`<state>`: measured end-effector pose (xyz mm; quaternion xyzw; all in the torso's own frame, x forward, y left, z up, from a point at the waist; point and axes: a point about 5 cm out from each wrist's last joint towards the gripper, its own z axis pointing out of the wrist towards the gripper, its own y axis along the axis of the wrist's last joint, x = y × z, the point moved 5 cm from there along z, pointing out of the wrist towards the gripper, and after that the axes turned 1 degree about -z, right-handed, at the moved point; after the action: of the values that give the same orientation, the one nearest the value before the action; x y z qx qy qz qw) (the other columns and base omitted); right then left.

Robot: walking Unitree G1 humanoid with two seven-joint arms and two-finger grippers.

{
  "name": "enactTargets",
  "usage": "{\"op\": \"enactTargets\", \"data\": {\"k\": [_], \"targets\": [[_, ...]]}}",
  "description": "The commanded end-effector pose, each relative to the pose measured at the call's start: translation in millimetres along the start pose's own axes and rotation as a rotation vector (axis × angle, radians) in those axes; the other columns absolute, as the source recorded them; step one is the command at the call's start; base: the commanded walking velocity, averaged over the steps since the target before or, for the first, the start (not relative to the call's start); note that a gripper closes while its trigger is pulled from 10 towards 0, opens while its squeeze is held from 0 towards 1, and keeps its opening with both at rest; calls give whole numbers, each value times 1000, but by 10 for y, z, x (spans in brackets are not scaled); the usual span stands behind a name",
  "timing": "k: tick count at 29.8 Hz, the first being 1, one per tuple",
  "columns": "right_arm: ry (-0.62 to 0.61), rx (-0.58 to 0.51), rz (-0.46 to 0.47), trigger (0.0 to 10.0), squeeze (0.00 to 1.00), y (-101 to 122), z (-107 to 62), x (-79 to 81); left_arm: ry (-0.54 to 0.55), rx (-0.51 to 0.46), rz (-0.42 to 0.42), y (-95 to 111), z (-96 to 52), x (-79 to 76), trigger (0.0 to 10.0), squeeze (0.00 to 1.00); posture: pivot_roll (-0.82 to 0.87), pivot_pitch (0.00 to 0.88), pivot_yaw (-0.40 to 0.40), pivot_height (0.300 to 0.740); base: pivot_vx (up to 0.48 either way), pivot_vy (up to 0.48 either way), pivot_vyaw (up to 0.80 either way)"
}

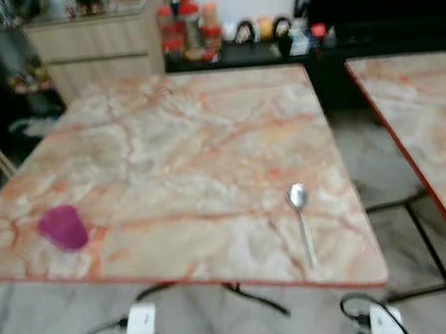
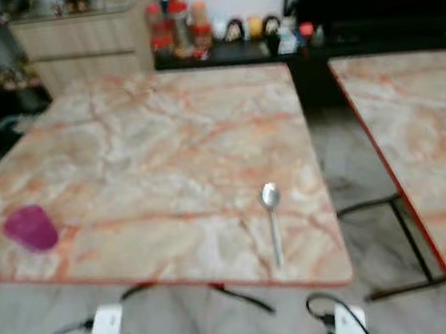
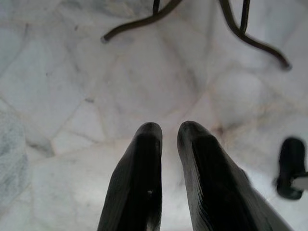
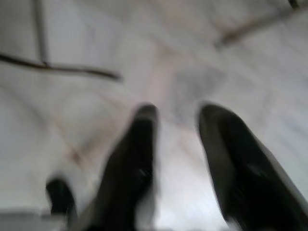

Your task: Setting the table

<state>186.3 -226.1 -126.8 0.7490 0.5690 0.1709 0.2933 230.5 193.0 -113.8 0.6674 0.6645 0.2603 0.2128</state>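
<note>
Nearest, both arms hanging idle below the table edge, pointed at the pale stone floor [image 3: 72, 96]. Left gripper [image 3: 168, 132] empty, fingers drawn almost together with only a narrow slit between the tips. Right gripper [image 4: 178, 115] also empty, blurred, fingers spread clearly apart. Dark table legs [image 3: 144, 19] crossing the floor ahead of both. Above, the near edge of the marble table [image 1: 187, 139] with its red rim, top largely bare. Purple cup [image 1: 63, 227] toward the near left corner, standing upright. Spoon [image 1: 301, 218] toward the near right corner, flat on the top, bowl pointing away, handle toward the near edge; cup and spoon well apart. No plate, fork or knife noted on this table. Second marble table [image 1: 418, 112] to the right, separated by a gap of floor, nothing noted on its visible part. Farthest, a wooden cabinet [image 1: 96, 44] and a dark shelf carrying jars and bottles [image 1: 191, 29] against the wall. Assessment: task at an early stage, only two items laid and neither arranged as a place setting; further tableware probably to be fetched and placed. Nothing in hand at present.
</note>
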Motion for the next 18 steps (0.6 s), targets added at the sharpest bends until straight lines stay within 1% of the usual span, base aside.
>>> {"op": "enactTargets", "data": {"k": [1,7,14,18], "targets": [[16,2,4,10000,0,4,1,90,15,13,-1,-20,-5,83,10000,0,-6,0,13,740,0,315,0],[15,5,3,10000,0,4,2,92,13,14,-3,-21,-4,77,10000,0,-5,0,12,740,0,291,0],[18,-1,0,10000,0,19,5,95,18,9,11,-9,-4,85,10000,0,-6,0,12,740,0,0,0],[33,-38,2,10000,0,122,19,122,16,6,8,-6,-4,78,10000,0,-8,0,13,740,0,0,0]]}}
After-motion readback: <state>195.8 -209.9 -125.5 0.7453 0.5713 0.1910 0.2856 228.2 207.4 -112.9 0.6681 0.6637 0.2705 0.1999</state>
